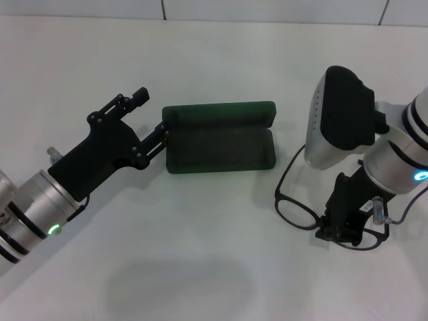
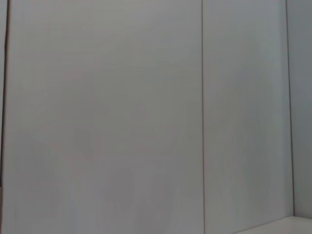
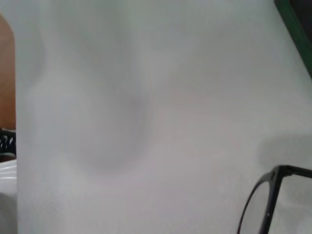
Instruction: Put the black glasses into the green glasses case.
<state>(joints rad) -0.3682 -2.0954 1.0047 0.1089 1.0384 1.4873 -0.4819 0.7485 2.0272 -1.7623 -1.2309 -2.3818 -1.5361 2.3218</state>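
The green glasses case (image 1: pixel 221 137) lies open in the middle of the table, lid toward the far side, dark lining showing. My left gripper (image 1: pixel 152 115) is open at the case's left end, its nearer finger above the case's edge. The black glasses (image 1: pixel 297 208) lie on the table to the right of the case, one temple arm reaching toward the far side. My right gripper (image 1: pixel 340 231) is lowered onto their bridge and hides part of their right half. The right wrist view shows one lens of the glasses (image 3: pixel 273 207) and a corner of the case (image 3: pixel 298 29).
The white table (image 1: pixel 200 254) stretches in front of the case and the glasses. A light wall with seams (image 2: pixel 202 117) fills the left wrist view. The right arm's grey and black wrist housing (image 1: pixel 341 120) hangs over the table right of the case.
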